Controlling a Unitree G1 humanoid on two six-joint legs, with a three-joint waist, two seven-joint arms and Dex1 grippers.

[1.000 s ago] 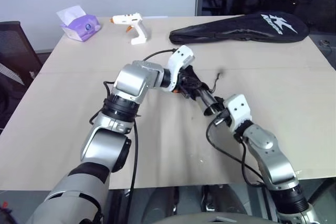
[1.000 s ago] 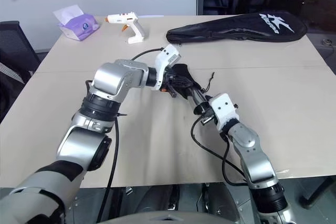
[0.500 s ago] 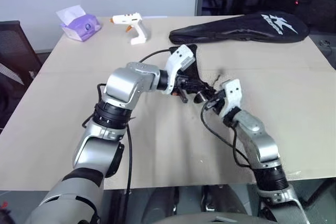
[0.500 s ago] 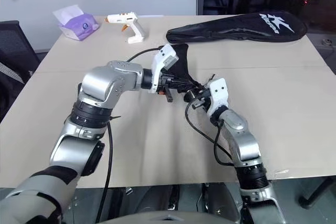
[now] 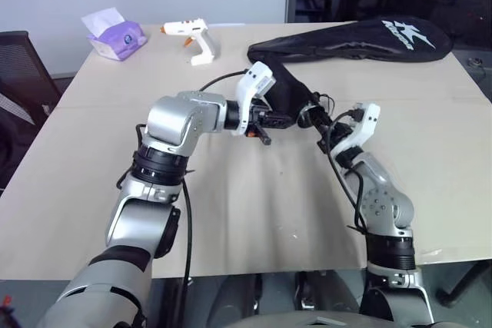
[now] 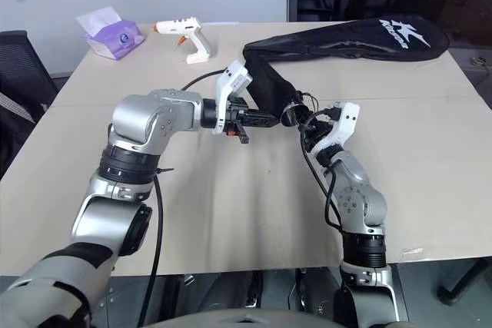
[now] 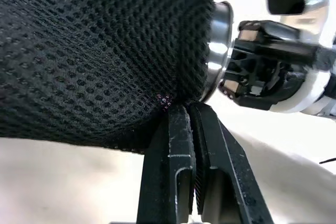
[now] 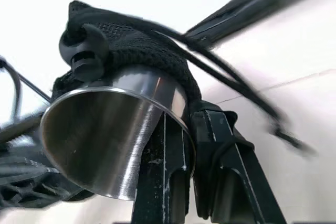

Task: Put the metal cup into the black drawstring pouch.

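Note:
The black drawstring pouch (image 5: 288, 94) hangs in the air over the middle of the table, stretched between both grippers. My left gripper (image 5: 270, 122) is shut on the pouch's mesh fabric (image 7: 105, 56) near its mouth. The metal cup (image 8: 105, 140) sits mostly inside the pouch, with its shiny rim (image 7: 218, 40) and open mouth still showing. My right gripper (image 5: 314, 117) is shut on the cup's rim, one finger (image 8: 163, 177) inside and one outside. The cord toggle (image 8: 84, 51) rests on the cup's top edge.
A long black racket bag (image 5: 354, 40) with a white logo lies at the back right. A white glue gun (image 5: 192, 36) and a purple tissue pack (image 5: 115, 36) sit at the back left. A dark chair (image 5: 19, 74) stands off the table's left edge.
Both hands have risen a little, and the right one has moved toward the back. My right wrist rolled over, and the pouch now covers more of the cup.

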